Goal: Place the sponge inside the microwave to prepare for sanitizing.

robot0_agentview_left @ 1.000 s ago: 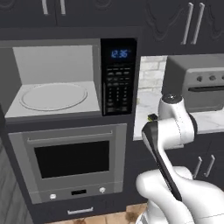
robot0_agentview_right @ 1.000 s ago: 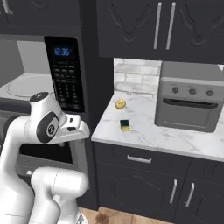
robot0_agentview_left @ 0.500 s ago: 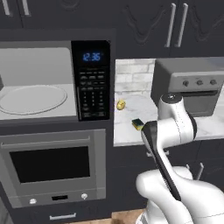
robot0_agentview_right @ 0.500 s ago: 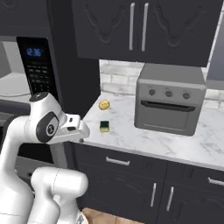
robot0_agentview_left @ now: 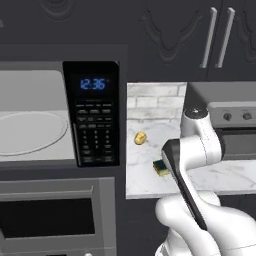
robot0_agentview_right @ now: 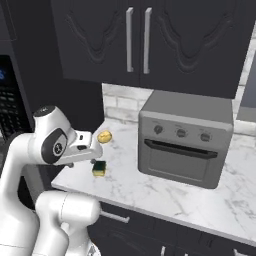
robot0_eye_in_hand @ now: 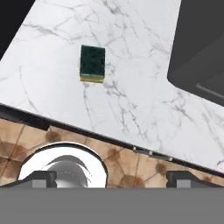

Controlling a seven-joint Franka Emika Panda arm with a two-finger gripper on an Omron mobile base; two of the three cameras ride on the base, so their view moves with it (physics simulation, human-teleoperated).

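Now, from your left base view, the sponge [robot0_agentview_left: 161, 167] lies on the marble counter [robot0_agentview_left: 150, 185] beside the open microwave [robot0_agentview_left: 60, 120]. From the right, a yellow lump [robot0_agentview_right: 104, 136] sits behind it, toaster oven [robot0_agentview_right: 185, 137] nearby. Your hand view shows the gripper [robot0_eye_in_hand: 111, 178] spread wide, empty.

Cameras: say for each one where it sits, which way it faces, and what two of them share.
Left base view: behind-left of the arm, facing the microwave and counter; arm at lower right.
Right base view: behind-right, facing the counter and toaster oven; arm at lower left.
Hand view: on the hand, looking down; open fingertips at bottom.
Shared: the sponge appears in all three.
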